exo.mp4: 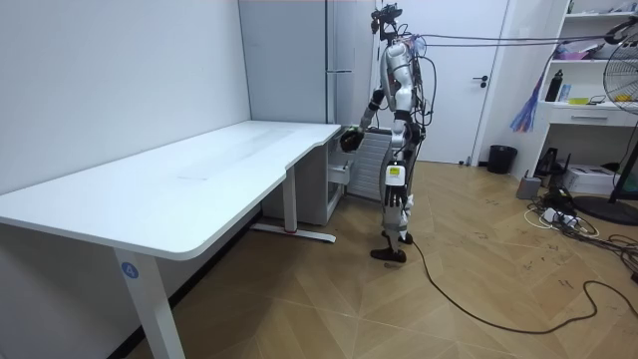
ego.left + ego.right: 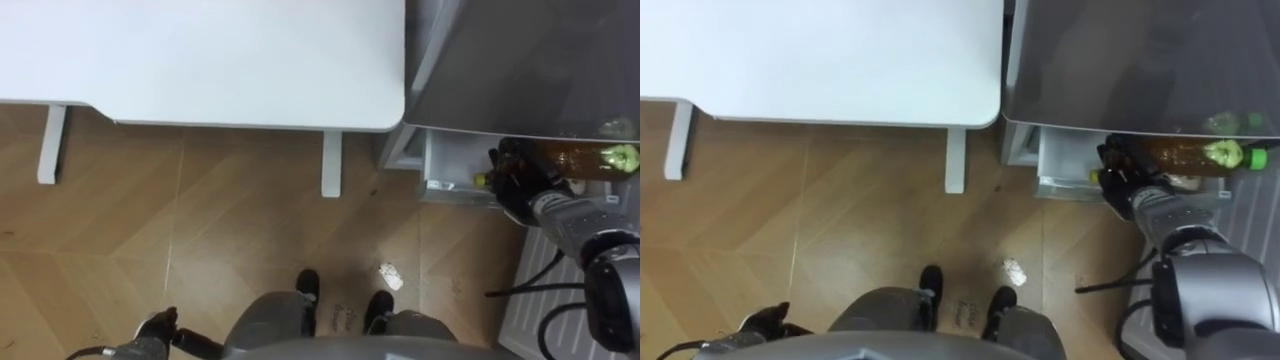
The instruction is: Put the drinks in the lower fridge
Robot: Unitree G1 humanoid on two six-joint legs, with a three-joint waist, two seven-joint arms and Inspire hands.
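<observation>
Amber drink bottle [image 2: 1182,153] sideways at the lower fridge [image 2: 1062,162], right hand [image 2: 1126,176] curled round its base, left hand [image 2: 158,326] open.

Desk [image 2: 200,60] looks matt, floor [image 2: 200,230] wood-grained, fridge [image 2: 530,60] glossy, bottle [image 2: 585,158] clear plastic.

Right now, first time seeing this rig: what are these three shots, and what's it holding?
It is a two-legged humanoid with two human-like hands. Two pictures come from the eyes of its head camera, looking down. The third comes from a camera standing in the room. The robot stands by the end of a white desk, facing a grey fridge. Its right hand grips a bottle of brown drink at the fridge's open lower compartment. The left hand hangs low at its side.
</observation>
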